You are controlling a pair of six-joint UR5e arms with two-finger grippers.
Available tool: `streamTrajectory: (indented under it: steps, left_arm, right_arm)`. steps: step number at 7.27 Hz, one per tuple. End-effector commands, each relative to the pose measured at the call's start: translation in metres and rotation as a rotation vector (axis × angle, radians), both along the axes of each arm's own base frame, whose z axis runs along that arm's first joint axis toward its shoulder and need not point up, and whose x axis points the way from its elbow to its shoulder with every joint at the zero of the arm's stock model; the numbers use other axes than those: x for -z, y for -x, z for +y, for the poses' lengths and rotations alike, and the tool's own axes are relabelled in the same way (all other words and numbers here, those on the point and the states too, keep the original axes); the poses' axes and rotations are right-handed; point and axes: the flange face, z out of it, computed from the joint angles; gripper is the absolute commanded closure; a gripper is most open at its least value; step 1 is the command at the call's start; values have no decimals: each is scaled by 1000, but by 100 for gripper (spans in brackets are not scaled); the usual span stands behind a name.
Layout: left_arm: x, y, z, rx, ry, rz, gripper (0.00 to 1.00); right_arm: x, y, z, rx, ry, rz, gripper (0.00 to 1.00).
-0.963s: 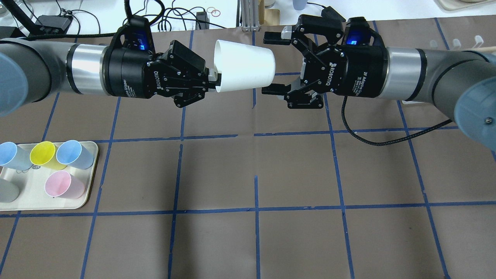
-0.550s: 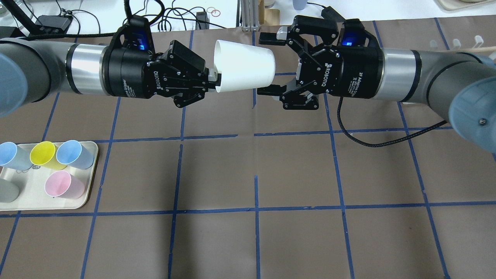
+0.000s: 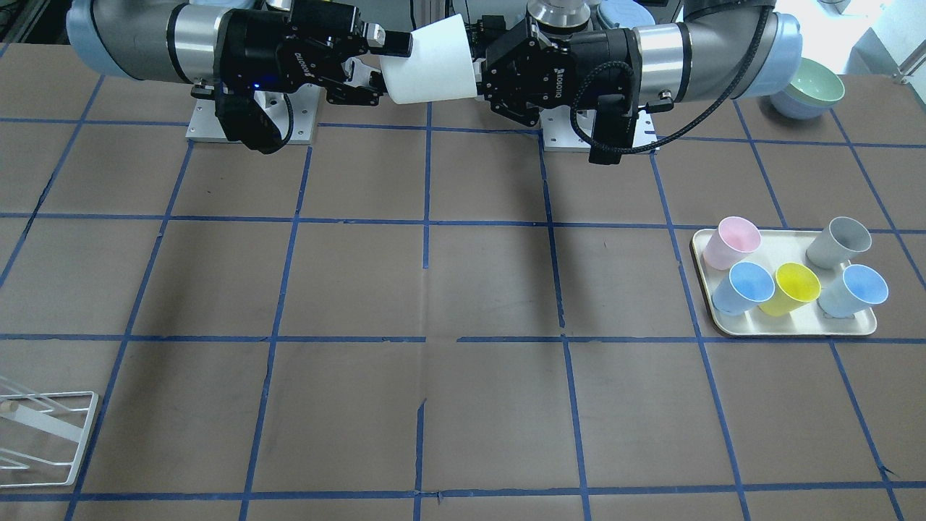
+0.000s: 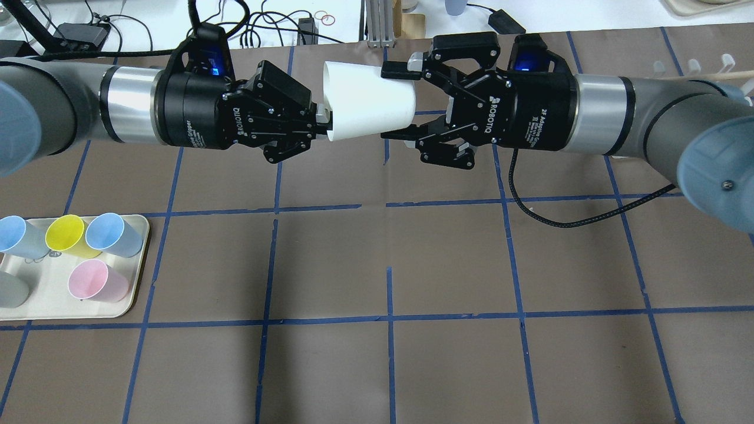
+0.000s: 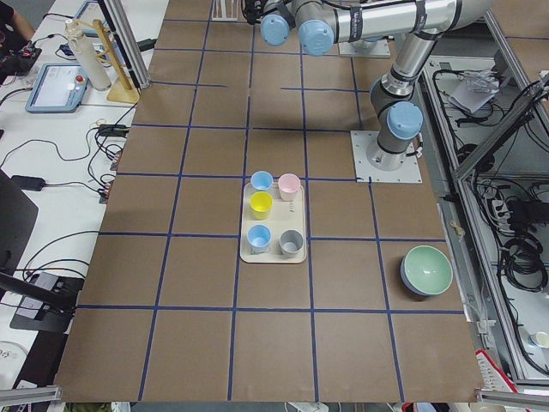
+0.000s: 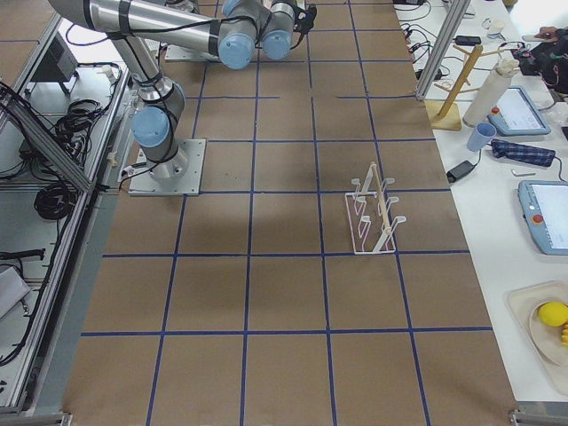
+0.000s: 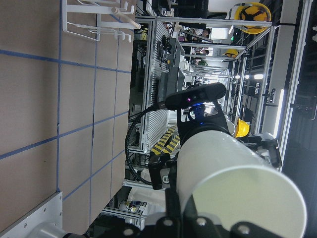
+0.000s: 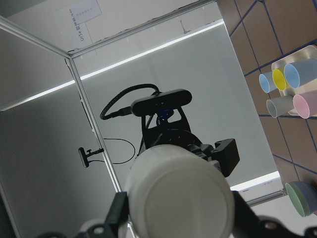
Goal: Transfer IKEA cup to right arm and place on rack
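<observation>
IKEA cup (image 4: 368,100) in clenched left pincer (image 4: 325,121), rim partly hidden; right pincer (image 4: 387,102) spread around base, contact unclear.

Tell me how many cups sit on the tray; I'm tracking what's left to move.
5: pink and grey in the front view's upper row; blue, yellow, another blue below. None seems hidden.

Counting six cups: one IKEA cup (image 4: 368,100), two blue cups (image 3: 744,288) (image 3: 857,289), one yellow cup (image 3: 796,288), one pink cup (image 3: 732,242), one grey cup (image 3: 839,242). Also tallying one tray (image 3: 796,329), one rack (image 6: 371,217), two bowls (image 5: 426,270), one left arm (image 4: 59,112), one right arm (image 4: 648,118).
</observation>
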Motion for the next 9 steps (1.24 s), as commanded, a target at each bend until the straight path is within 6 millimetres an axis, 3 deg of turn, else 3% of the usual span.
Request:
streamTrajectory:
  steps: [1, 5, 8, 9]
  left_arm:
    - [0, 0, -1, 0, -10, -3, 1]
    - [-8, -2, -2, -13, -52, -10, 0]
    - [-16, -3, -8, -49, -149, -26, 0]
    - [-18, -4, -11, -50, -153, -58, 0]
  right_arm:
    - [-2, 2, 0, 3, 6, 2, 95]
    - [-20, 14, -11, 23, 43, 17, 100]
    - [-22, 50, -23, 104, 53, 23, 100]
    - [-20, 73, -28, 133, 54, 57, 100]
